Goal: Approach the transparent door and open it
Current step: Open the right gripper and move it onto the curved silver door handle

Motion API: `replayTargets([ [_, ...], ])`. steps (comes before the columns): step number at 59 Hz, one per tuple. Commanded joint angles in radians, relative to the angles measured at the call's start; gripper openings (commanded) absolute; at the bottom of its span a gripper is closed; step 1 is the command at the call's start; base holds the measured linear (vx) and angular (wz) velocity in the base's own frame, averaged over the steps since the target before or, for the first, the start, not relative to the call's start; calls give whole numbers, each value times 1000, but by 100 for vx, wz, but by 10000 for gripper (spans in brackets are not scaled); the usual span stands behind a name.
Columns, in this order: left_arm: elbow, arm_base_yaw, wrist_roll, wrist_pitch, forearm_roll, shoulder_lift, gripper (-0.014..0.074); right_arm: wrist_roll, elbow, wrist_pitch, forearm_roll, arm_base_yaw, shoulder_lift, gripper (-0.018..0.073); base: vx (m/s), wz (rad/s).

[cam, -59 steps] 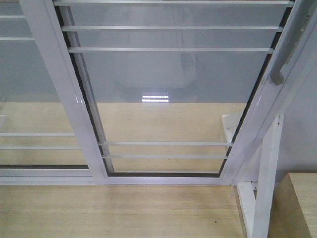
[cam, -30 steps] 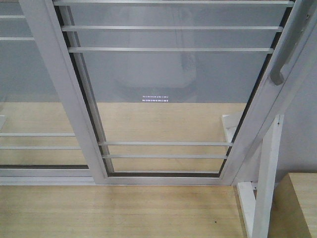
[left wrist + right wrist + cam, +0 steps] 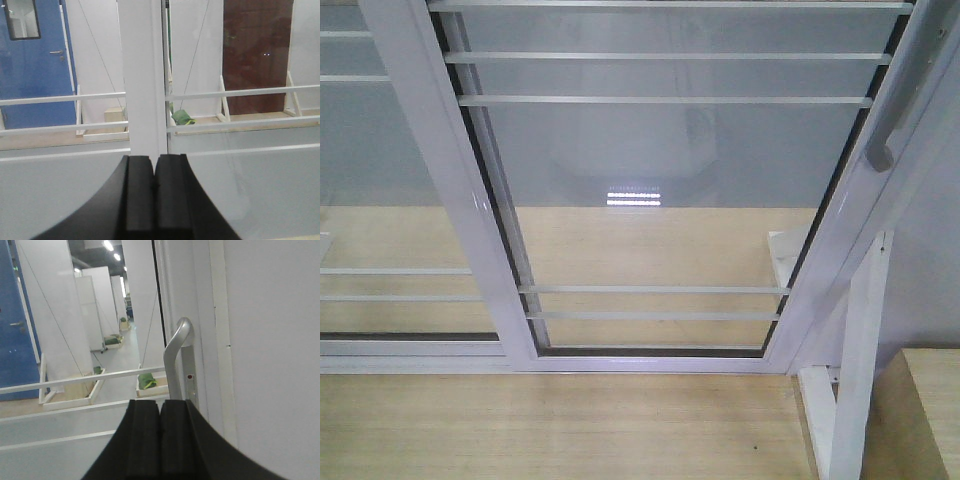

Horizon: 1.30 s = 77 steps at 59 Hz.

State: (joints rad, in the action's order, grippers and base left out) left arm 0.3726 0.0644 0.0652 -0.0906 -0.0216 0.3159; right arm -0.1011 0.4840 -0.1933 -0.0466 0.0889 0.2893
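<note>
The transparent door (image 3: 660,200) fills the front view: clear glass in a white frame with thin white horizontal bars. Its curved grey bar handle (image 3: 890,130) runs along the right rail. In the right wrist view the handle (image 3: 176,360) stands just beyond my right gripper (image 3: 160,405), which is shut and empty, slightly left of and below it. My left gripper (image 3: 154,160) is shut and empty, facing a white vertical frame post (image 3: 142,75) of the door. Neither gripper shows in the front view.
A white triangular support brace (image 3: 850,370) stands at the lower right beside a wooden block (image 3: 920,410). A second glass panel (image 3: 380,200) lies to the left. Beyond the glass are a blue door (image 3: 32,60) and white partitions.
Only the light reflection on the glass flickers; door and view stay the same.
</note>
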Motion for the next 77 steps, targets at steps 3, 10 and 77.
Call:
replayTargets([
  [3,132,5,4,103,-2,162,3,8,113,122,18,4,200,-5,0,0],
  [10,158,5,4,160,-3,296,3,8,123,230,17,4,354,-5,0,0],
  [77,158,5,-4,460,-11,696,413,8,152,323,147,3,767,482,0,0],
])
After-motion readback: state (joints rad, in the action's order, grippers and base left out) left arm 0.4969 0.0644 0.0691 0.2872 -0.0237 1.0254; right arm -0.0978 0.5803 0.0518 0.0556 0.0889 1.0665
